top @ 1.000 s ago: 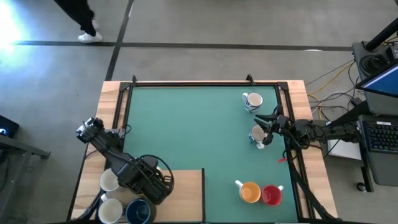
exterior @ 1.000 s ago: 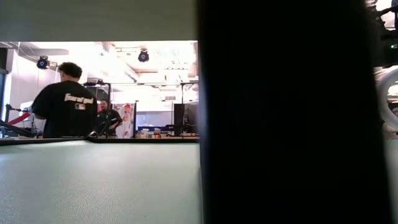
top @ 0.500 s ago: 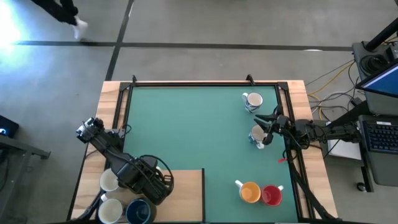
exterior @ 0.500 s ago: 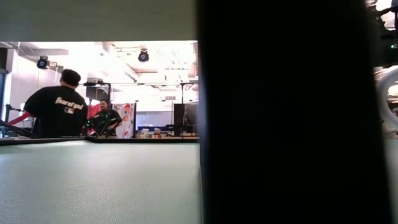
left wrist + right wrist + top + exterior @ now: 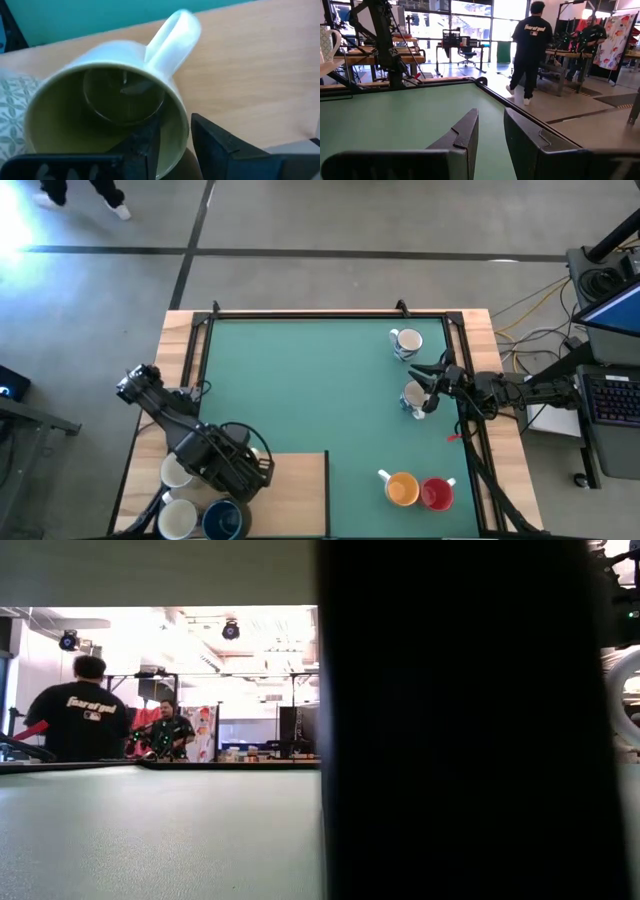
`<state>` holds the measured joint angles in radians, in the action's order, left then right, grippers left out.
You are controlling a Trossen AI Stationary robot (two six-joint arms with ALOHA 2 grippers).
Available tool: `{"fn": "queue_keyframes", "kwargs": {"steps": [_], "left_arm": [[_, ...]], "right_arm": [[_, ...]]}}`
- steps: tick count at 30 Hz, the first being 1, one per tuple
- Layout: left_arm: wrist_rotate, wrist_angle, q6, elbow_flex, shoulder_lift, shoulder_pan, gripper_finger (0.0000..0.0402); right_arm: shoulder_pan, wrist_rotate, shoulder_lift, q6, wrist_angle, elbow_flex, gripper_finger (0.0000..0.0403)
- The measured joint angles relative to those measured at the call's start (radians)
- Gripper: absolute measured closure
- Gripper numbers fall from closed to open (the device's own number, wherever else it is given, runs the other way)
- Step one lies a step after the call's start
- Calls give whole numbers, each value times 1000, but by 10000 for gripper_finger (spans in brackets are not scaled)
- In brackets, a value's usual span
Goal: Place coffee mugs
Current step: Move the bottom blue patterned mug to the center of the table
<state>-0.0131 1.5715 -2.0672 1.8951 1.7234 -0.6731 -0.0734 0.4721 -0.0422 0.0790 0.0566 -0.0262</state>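
Left arm here. I'm hanging my left gripper (image 5: 240,470) over the wooden board (image 5: 297,502) at the near left corner of the table, and I'm straddling the wall of a white mug (image 5: 100,115). One finger (image 5: 147,145) is dipping inside the cup and the other is sitting outside, next to the handle. There's a sliver of gap on both sides, so my fingers are spread and I'm not pinching anything. The mug is sitting on the wood with its handle pointing toward the green mat (image 5: 300,380). Right by it on the same corner I'm seeing two white mugs (image 5: 176,471) and the dark blue mug (image 5: 225,520). Over on the other side I'm parking my right gripper (image 5: 432,388) at the mat's right edge, just beside a white mug (image 5: 412,395). Those fingers are standing apart too, with only mat between them in the wrist view. Another white mug (image 5: 405,342) is sitting farther back on that side, and the orange mug (image 5: 402,489) and red mug (image 5: 436,494) are touching each other near the front right. Someone in a black shirt (image 5: 532,45) is walking around past the table.
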Motion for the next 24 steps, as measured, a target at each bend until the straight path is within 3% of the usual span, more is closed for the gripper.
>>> {"fn": "queue_keyframes", "kwargs": {"steps": [24], "left_arm": [[112,-16,153,0,-67,9,309]], "right_arm": [[0,0,0,0,0,0,321]]}}
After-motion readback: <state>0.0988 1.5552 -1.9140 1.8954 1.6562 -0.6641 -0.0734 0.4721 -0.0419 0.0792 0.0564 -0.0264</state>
